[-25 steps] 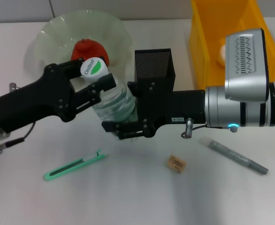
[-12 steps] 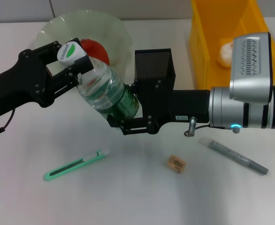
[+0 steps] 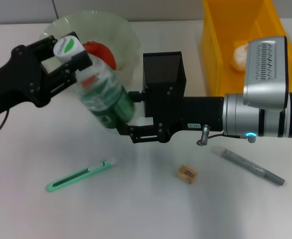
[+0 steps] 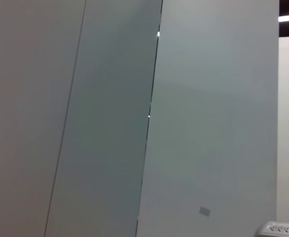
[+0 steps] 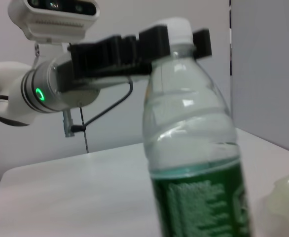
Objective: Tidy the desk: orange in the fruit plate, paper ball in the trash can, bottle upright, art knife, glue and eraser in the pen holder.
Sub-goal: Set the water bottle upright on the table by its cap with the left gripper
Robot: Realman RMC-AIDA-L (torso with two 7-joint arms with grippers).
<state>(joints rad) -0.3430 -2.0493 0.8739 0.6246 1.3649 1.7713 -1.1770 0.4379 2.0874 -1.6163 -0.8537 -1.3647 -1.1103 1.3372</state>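
Observation:
The clear bottle [image 3: 102, 94] with a green label hangs tilted above the table, cap toward the fruit plate [image 3: 117, 30]. My left gripper [image 3: 69, 48] is shut on its white cap. My right gripper [image 3: 124, 112] stands open with a finger on either side of the bottle's lower end. The right wrist view shows the bottle [image 5: 194, 148] nearly upright, with the left gripper [image 5: 179, 40] on its cap. The orange [image 3: 103, 52] lies in the plate and the paper ball [image 3: 239, 52] in the yellow trash can [image 3: 220, 30]. Art knife [image 3: 78, 175], eraser [image 3: 187, 173] and glue [image 3: 248, 165] lie on the table.
The black mesh pen holder [image 3: 163, 69] stands just behind my right gripper's wrist. My right forearm [image 3: 255, 117] spans the table in front of the trash can. The left wrist view shows only a wall.
My left gripper has carried the bottle's cap up and to the left. The bottle's base has slid out along the right fingers. The right arm barely moved.

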